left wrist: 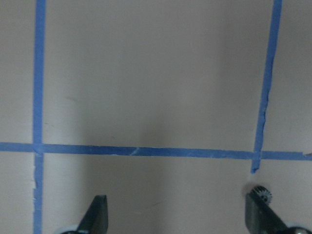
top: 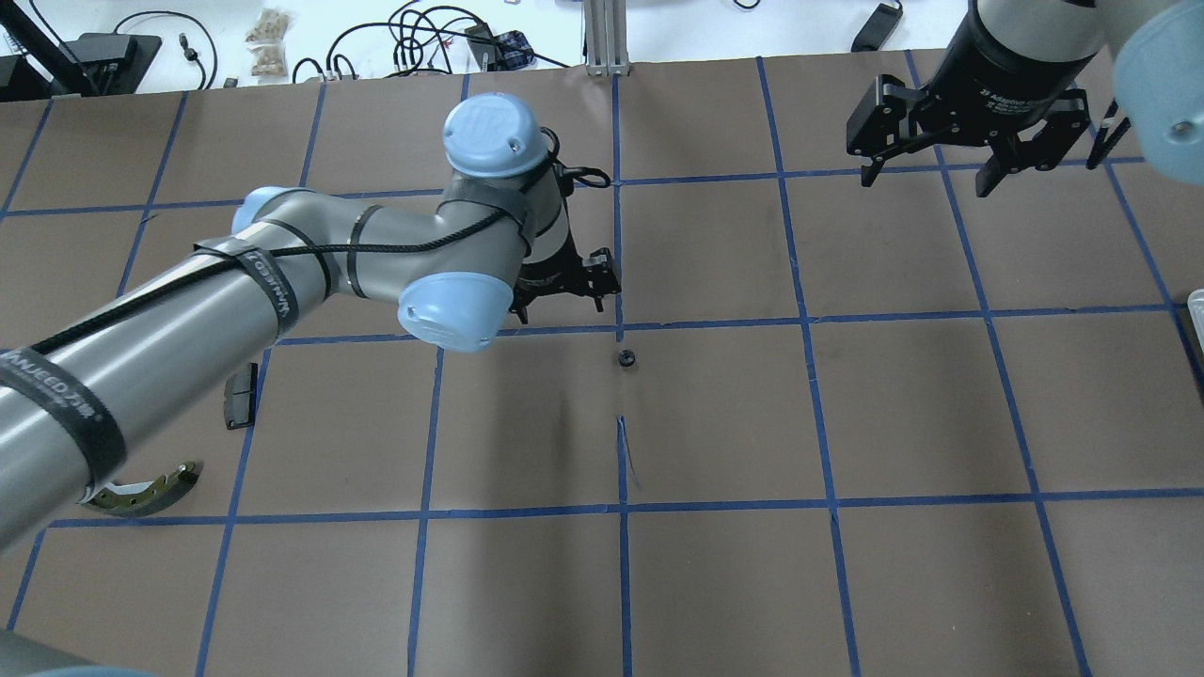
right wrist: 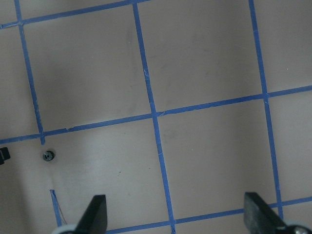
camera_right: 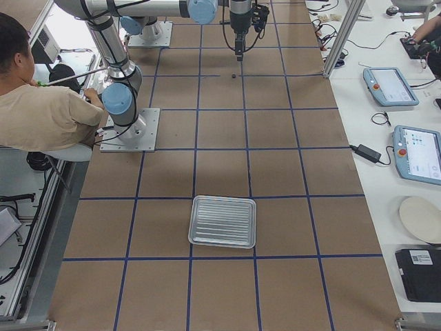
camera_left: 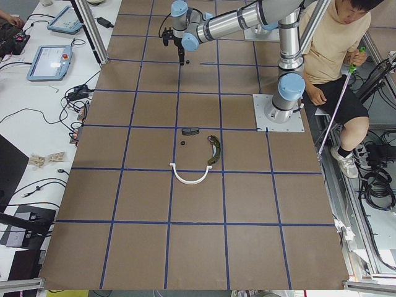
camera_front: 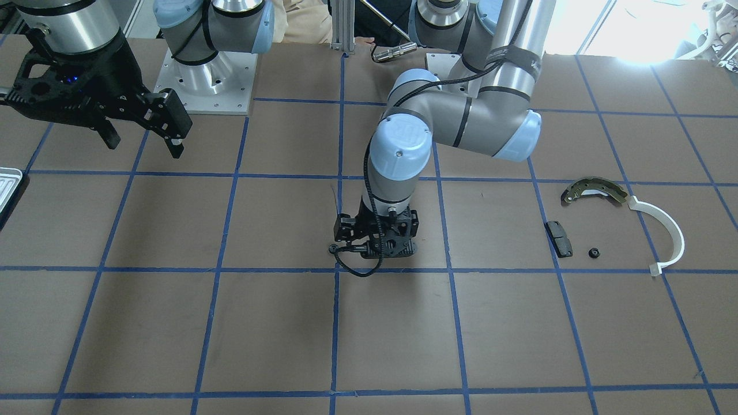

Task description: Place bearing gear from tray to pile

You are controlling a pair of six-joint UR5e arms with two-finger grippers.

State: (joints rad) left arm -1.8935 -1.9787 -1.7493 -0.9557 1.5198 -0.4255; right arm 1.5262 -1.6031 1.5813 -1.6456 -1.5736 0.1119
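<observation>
The bearing gear point(top: 625, 357), a tiny black toothed ring, lies on the brown table near its middle, outside the tray. My left gripper point(top: 560, 308) is open and empty just beside it. In the left wrist view the gear point(left wrist: 263, 194) sits against the right fingertip point(left wrist: 253, 204). The right wrist view also shows the gear point(right wrist: 48, 156). My right gripper point(top: 931, 174) is open and empty, high above the table. The pale ribbed tray point(camera_right: 222, 222) is empty. The pile holds a brake shoe point(camera_front: 594, 190), a white arc point(camera_front: 669, 230), a black pad point(camera_front: 559, 238) and a small black round piece point(camera_front: 593, 252).
The table is brown paper with a blue tape grid. A short tear point(top: 623, 451) in the tape lies near the gear. An operator point(camera_left: 328, 43) sits beside the left arm's base point(camera_left: 281, 111). Cables and tablets lie beyond the table's far edge.
</observation>
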